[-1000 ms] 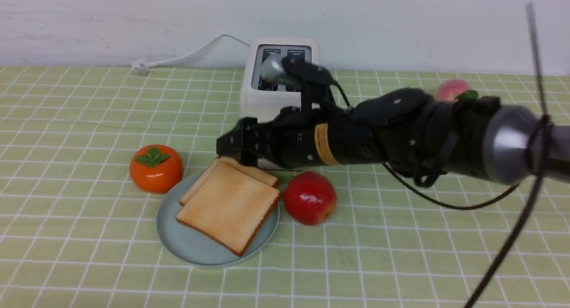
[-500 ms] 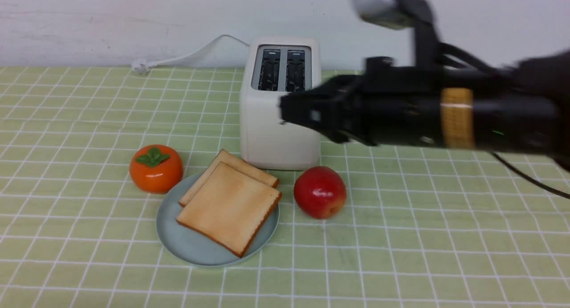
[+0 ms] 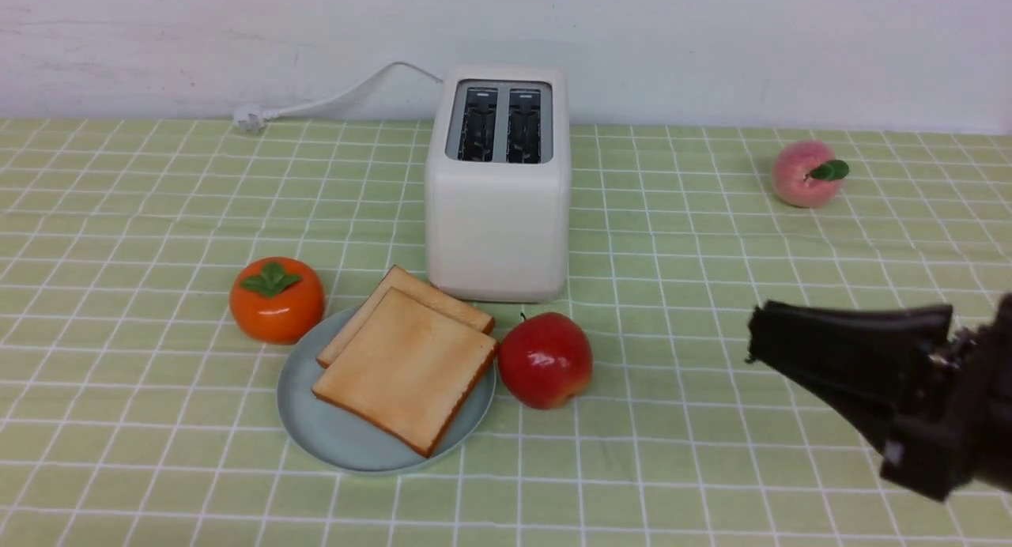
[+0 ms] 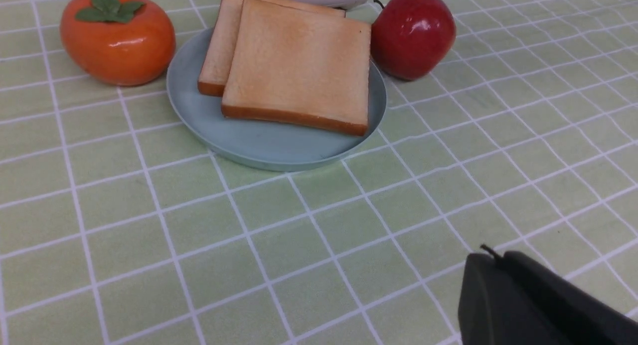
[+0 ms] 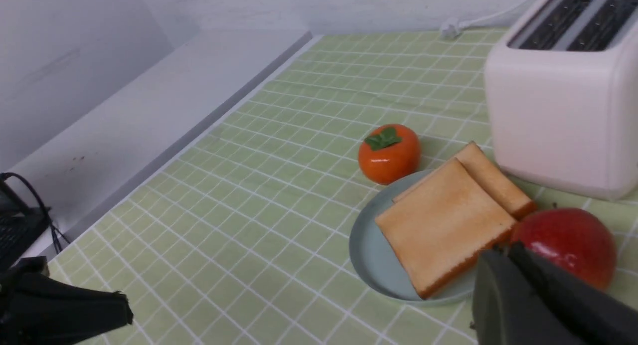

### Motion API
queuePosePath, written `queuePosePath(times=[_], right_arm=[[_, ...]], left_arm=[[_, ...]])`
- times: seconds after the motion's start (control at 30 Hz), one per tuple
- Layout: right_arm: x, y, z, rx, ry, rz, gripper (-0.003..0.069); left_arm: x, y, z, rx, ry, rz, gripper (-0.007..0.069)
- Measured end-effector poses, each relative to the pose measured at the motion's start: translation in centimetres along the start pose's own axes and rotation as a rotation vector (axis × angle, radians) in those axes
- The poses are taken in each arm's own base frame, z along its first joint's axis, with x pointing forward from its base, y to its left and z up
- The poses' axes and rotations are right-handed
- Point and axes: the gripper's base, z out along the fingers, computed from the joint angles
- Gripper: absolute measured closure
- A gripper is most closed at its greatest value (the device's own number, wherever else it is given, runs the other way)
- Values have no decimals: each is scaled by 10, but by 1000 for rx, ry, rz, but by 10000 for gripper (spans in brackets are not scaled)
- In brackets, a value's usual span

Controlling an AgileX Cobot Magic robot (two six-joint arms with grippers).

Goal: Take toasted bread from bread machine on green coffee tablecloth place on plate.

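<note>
Two slices of toasted bread (image 3: 407, 369) lie overlapping on the plate (image 3: 332, 436), which sits on the green coffee tablecloth (image 3: 158, 191) in front of the bread machine (image 3: 498, 215). Both slots of the bread machine are dark and empty. My right gripper (image 3: 755, 333) hovers high at the right, well clear of the plate, jaws shut on nothing. In the left wrist view my left gripper (image 4: 491, 258) is shut and empty over bare cloth, nearer than the plate (image 4: 259, 145). The right wrist view shows the bread (image 5: 443, 225) just past the right gripper (image 5: 501, 253).
A red apple (image 3: 545, 361) touches the plate's right side. An orange persimmon (image 3: 277, 298) stands at its left. A peach (image 3: 802, 173) lies far right at the back. The white power cord (image 3: 332, 100) runs behind the bread machine. The cloth's left edge (image 5: 209, 130) meets a grey surface.
My right arm has pulled back from above the plate, up and to the right, and its jaws have shut. The apple has shifted slightly.
</note>
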Motion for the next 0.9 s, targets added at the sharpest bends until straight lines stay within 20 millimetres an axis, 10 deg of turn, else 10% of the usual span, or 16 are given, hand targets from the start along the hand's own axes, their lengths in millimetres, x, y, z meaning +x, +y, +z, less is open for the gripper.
queuePosePath(times=[0.9], right_arm=[[-2, 1, -19, 89, -132, -61, 650]], left_arm=[[0, 0, 0, 2, 0, -3, 587]])
